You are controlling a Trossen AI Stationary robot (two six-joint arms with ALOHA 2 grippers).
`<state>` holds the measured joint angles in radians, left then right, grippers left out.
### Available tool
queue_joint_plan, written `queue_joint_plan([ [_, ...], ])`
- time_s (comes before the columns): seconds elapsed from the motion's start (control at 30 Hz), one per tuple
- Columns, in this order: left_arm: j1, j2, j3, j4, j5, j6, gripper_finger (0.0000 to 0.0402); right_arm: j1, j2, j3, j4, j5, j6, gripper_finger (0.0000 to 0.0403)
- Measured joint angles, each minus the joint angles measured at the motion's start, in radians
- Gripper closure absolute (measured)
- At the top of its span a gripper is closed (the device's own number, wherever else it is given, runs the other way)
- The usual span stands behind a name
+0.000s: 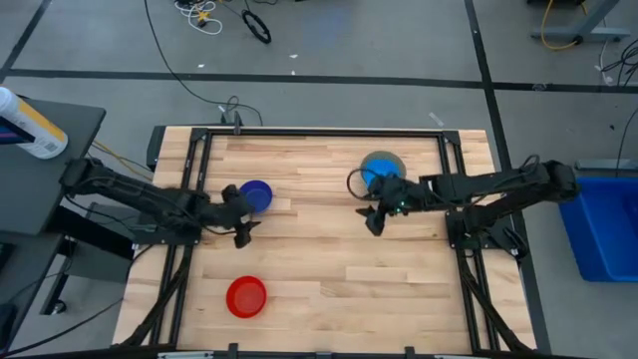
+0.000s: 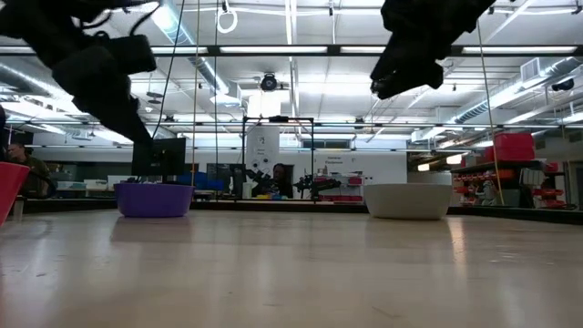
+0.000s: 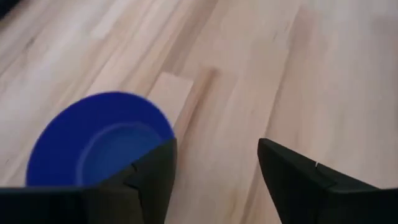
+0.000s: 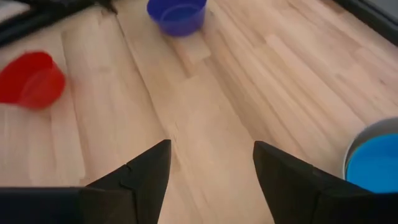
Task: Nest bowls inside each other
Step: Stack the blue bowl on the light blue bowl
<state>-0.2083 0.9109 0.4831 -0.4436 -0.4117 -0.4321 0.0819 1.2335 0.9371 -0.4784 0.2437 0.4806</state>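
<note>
A dark blue bowl stands upright on the wooden table, left of centre. A red bowl stands near the front edge. Right of centre a grey bowl stands on its base with a light blue bowl inside it. My left gripper hovers open just on the near side of the dark blue bowl, with nothing between its fingers. My right gripper hangs open above the table on the near side of the grey bowl, also with nothing between its fingers.
Black frame rails run along the table's left and right sides. A blue bin stands beyond the right edge and a dark side table with a bottle beyond the left. Bare wood lies between the bowls.
</note>
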Motion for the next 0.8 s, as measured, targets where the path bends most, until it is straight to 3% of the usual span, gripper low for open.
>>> queue_joint_plan([
  [0.17,0.094,0.154,0.053,-0.039,0.095,0.023,0.0173,0.100,0.000,0.000,-0.036,0.064,0.028,0.0177],
  [0.4,0.169,0.308,0.059,-0.019,0.115,0.028,0.0177,0.274,0.000,0.000,-0.034,0.206,0.019,0.0192],
  [0.63,0.204,0.337,0.059,0.028,0.092,0.059,0.0177,0.534,-0.010,-0.066,0.135,0.569,-0.081,0.0215],
  [0.8,0.242,0.337,0.058,0.048,0.097,0.088,0.0177,0.716,-0.078,-0.277,0.449,0.850,-0.169,0.0233],
])
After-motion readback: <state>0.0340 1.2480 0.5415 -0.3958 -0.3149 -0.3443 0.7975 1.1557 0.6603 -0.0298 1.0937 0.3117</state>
